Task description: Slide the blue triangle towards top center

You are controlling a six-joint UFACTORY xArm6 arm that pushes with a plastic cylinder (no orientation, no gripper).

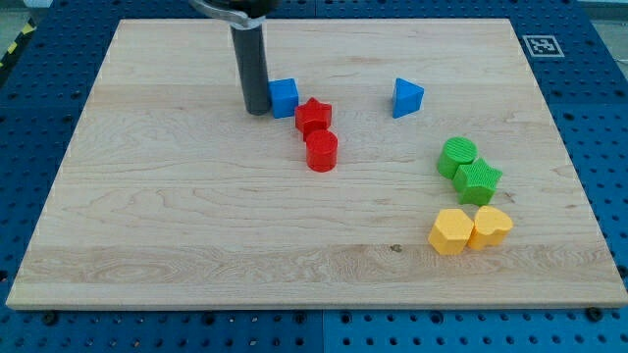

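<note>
The blue triangle (406, 97) lies on the wooden board right of centre, in the upper half. My tip (257, 110) stands well to its left, touching or almost touching the left side of a blue cube (284, 96). The dark rod rises from the tip toward the view's top.
A red star (314, 116) and a red cylinder (321, 151) sit just right of and below the blue cube. A green cylinder (457, 156) and a green star (478, 180) lie at the right. Two yellow blocks (451, 231) (491, 226) lie below them. The board's edge (314, 19) runs along the top.
</note>
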